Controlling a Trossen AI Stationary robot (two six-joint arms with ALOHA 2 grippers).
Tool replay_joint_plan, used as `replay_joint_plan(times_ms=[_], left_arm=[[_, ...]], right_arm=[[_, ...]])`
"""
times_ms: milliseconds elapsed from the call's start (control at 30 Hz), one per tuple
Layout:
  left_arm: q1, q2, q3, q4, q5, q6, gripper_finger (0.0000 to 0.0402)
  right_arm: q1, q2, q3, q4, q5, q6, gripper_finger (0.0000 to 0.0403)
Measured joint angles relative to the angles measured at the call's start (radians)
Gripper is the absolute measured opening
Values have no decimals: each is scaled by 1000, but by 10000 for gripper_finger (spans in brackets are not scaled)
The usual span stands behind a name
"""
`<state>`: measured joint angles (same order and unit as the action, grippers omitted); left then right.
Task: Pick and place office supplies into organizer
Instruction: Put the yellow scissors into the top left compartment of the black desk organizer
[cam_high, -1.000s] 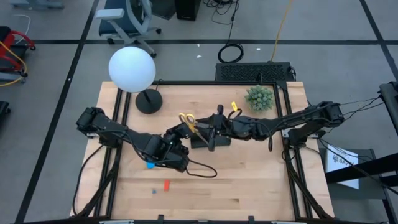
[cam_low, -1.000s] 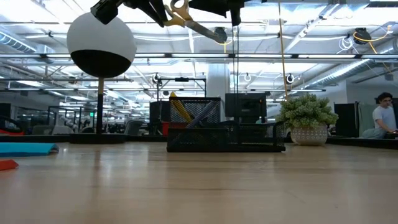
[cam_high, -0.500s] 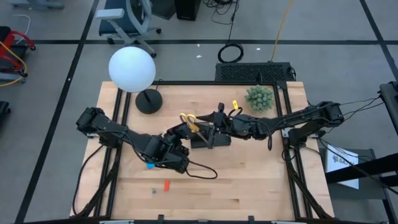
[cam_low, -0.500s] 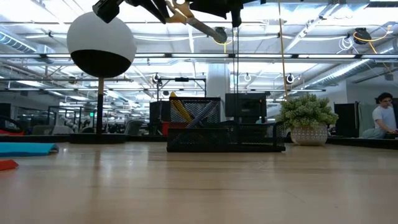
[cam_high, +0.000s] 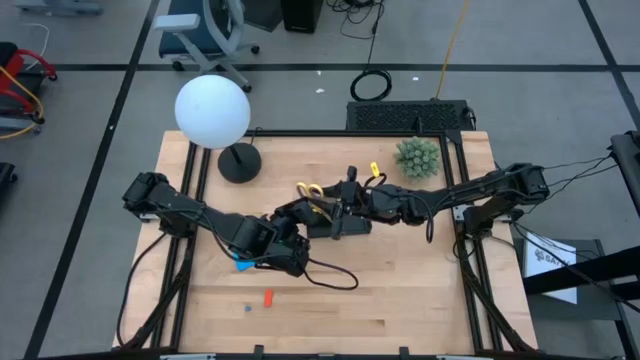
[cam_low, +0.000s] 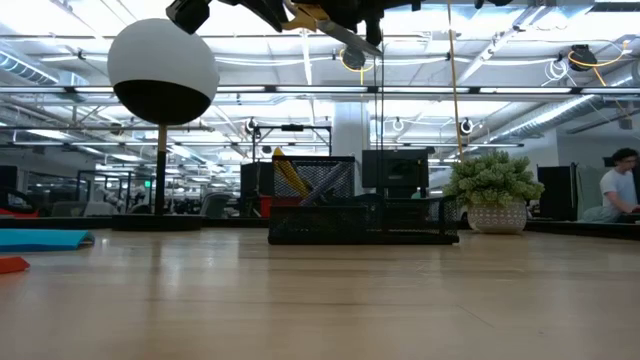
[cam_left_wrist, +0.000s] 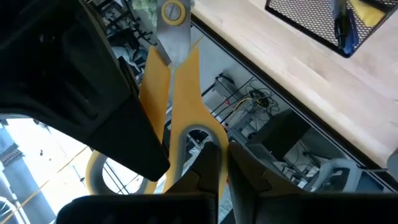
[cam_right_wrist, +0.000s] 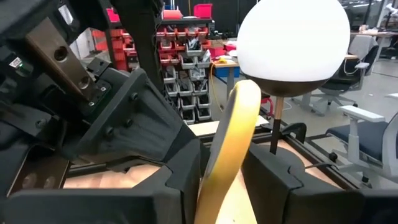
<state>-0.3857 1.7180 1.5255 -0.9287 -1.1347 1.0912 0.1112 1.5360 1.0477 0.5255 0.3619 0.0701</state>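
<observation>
- The yellow-handled scissors (cam_high: 314, 192), held in the air near the middle of the high view, have shifted a little to the right since a second ago and now sit closer over the organizer (cam_high: 338, 224).
- In the low view the scissors (cam_low: 325, 22) have risen toward the top edge of the frame and tilted, blade pointing down and to the right.
- The left gripper (cam_left_wrist: 219, 163) is clenched on a yellow handle loop, as the left wrist view shows, with the blade pivot at the frame's top.
- The right gripper (cam_right_wrist: 225, 163) has a yellow handle between its fingers; they have narrowed slightly over the last second, though I cannot tell whether they already pinch it or only bracket it.
- Both grippers meet at the scissors, so this looks like a hand-over from left to right, or a two-handed re-aiming of the blades toward the organizer.
- The organizer (cam_low: 362, 215) stands on the counter (cam_high: 400, 280) at frame centre, already holding a yellow and a blue pen in its taller compartment.
- Still out on the counter in the lower left of the high view: a blue pad (cam_high: 243, 265) beside the left arm and a small red piece (cam_high: 268, 297).
- Task judgement: the scissors are not yet in; several items remain.
</observation>
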Motion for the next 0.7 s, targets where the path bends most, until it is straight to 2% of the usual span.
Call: replay_joint_plan(times_ms=[233, 367, 567, 700], left_arm=[[1, 0, 0, -1, -4, -4, 13], [-1, 0, 0, -3, -3, -36, 19], [-3, 0, 0, -4, -23, -132, 73], [-13, 0, 0, -8, -26, -194, 93]], right_arm=[[0, 0, 0, 2, -6, -26, 26], [-1, 0, 0, 5, -24, -37, 26], [-1, 0, 0, 12, -26, -57, 26], [-12, 0, -1, 25, -26, -65, 26]])
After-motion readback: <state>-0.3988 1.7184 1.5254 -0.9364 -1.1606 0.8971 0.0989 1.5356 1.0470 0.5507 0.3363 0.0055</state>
